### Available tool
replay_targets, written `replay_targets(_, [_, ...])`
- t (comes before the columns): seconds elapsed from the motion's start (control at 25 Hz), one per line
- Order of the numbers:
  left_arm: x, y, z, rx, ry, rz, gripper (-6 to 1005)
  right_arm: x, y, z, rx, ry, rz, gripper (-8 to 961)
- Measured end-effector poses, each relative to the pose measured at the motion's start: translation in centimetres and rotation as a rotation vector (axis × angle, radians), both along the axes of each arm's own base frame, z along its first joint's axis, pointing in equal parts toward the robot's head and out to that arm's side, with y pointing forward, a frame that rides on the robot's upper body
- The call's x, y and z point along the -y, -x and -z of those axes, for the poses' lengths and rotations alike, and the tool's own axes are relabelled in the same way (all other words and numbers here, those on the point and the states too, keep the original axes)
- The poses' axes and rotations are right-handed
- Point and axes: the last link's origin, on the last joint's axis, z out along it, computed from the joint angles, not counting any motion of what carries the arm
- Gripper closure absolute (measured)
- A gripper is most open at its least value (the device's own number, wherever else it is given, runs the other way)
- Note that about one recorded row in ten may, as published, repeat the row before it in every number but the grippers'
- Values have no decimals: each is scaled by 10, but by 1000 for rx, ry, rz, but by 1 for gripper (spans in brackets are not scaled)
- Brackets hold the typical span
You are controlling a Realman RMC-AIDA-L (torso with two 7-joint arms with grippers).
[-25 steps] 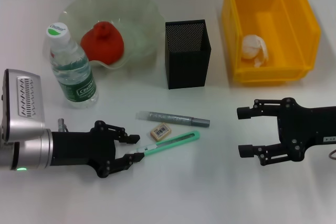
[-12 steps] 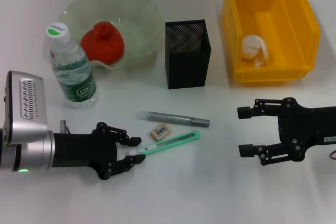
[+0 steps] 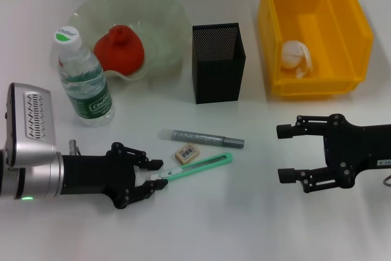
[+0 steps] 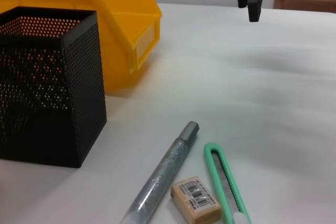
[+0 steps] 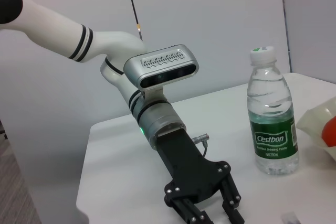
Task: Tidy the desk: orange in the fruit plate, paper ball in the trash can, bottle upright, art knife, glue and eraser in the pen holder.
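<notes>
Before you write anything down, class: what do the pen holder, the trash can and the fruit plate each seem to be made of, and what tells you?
Pen holder: likely black metal mesh, since it is perforated with fine holes. Trash can: probably moulded plastic, given its smooth, even yellow walls. Fruit plate: translucent pale green with a wavy rim, so glass or plastic; the look leaves that open.

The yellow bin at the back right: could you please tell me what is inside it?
A crumpled white paper ball lies inside the yellow bin, toward its front. The floor just behind the front wall is hidden in the head view.
</notes>
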Motion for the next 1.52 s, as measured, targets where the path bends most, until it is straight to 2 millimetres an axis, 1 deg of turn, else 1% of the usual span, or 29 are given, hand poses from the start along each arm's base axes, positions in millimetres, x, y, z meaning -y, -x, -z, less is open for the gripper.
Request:
replay_targets(0.24, [0, -1, 2, -4, 5, 6, 683, 0, -1, -1, 1, -1, 2, 130])
replay_targets(0.52, [1, -5, 2, 18, 18, 12, 796, 0, -1, -1, 2, -2, 2, 130])
replay_targets(0.56, [1, -5, 2, 18, 18, 12, 795, 0, -1, -1, 2, -2, 2, 130])
replay_targets(0.64, [3, -9, -4, 64, 21, 17, 794, 0, -1, -2, -2, -4, 2, 129])
replay_targets(0.76, [3, -10, -6, 77, 18, 18, 795, 0, -1, -2, -5, -5, 2, 129])
replay_targets(1.08, [5, -12, -16, 116, 16, 8, 796, 2, -3, -11, -30, -23, 10, 129])
replay_targets(1.28, [8, -13, -33, 136, 19, -3, 796, 7, -7, -18, -68, -37, 39, 129])
replay_targets(1.52, [8, -19, -51, 173, 25, -24, 795, 13, -13, -21, -83, -46, 66, 129])
